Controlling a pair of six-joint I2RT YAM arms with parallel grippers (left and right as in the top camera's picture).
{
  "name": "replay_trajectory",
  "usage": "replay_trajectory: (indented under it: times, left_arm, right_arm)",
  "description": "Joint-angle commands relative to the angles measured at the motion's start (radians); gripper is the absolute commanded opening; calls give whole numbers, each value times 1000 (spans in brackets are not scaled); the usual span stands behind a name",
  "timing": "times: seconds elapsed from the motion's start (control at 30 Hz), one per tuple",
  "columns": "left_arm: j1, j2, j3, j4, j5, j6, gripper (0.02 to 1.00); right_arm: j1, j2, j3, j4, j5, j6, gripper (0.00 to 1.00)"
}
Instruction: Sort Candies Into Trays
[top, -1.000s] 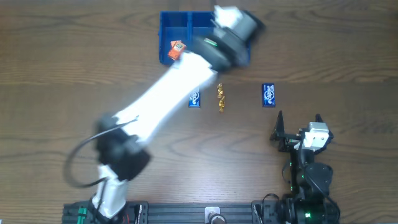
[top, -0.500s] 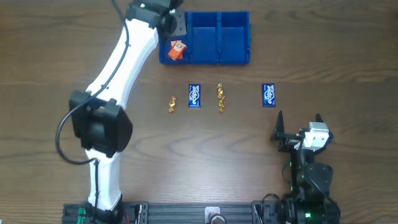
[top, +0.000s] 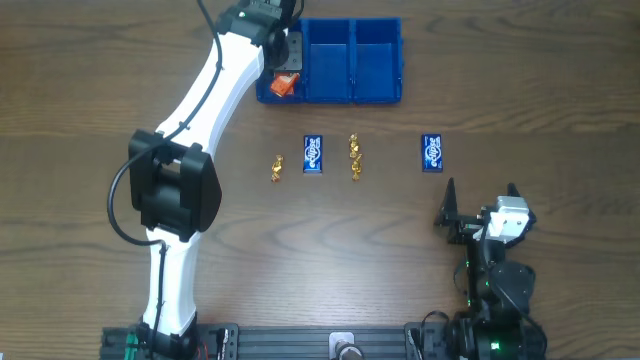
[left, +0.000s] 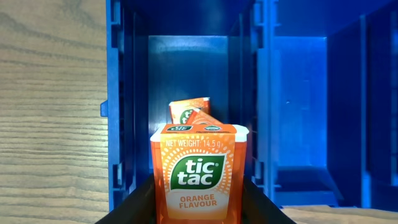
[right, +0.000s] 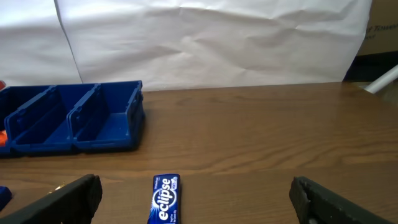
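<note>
My left gripper (top: 284, 50) hangs over the left compartment of the blue tray (top: 375, 60), shut on an orange candy box (left: 199, 177) held upright between its fingers. Two more orange boxes lie inside that compartment, their corners showing as the orange boxes in the tray (top: 283, 86). On the table lie two blue mint packs (top: 313, 153) (top: 432, 152) and gold candies (top: 277, 167) (top: 354, 147) (top: 356, 170). My right gripper (top: 478, 200) rests open near the front right, with the right-hand blue pack (right: 165, 198) just ahead of it.
The tray's middle and right compartments (right: 106, 124) hold nothing. A white sheet (right: 211, 43) stands behind the table's far edge. Bare wood lies to the left of the left arm and along the front.
The left arm swung from the tray's right end leftward across it, and now sits over the left compartment. The right arm has not moved.
</note>
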Motion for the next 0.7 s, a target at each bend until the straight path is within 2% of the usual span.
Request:
replay_trajectory:
  times: [0.03,0.1,0.17,0.2,0.23,0.27,0.3,0.5,0.6,0.7]
  left_arm:
    - [12,14,4,-2,-2,11,386]
    - [14,14,4,-3,-2,6,406]
    - [16,14,4,-3,-5,3,489]
    - [16,14,4,-3,-5,3,586]
    - [16,14,4,0,-9,-2,794]
    - [16,9,4,5,-18,-9,939]
    - [16,0,5,12,-24,-9,1000]
    - [13,-277,-27,61,-92,-50,1000]
    - [13,-534,-200,225,-110,-42,1000]
    - [13,-832,-458,403,-176,-1,1000]
  right_arm:
    - [6,-7,-2,-3,3,-9,1000]
    - [6,-7,-2,-3,3,-9,1000]
    - [6,-7,-2,-3,3,-9,1000]
    - [6,-7,-2,-3,3,-9,1000]
    - [6,-7,-2,-3,3,-9,1000]
    - [6,-7,-2,-3,3,-9,1000]
    - [6,-7,-2,-3,3,-9,998]
    - [6,-7,-2,-3,2,-9,1000]
    - [6,-7,-2,-3,2,-9,1000]
    - [6,-7,-2,-3,3,-9,1000]
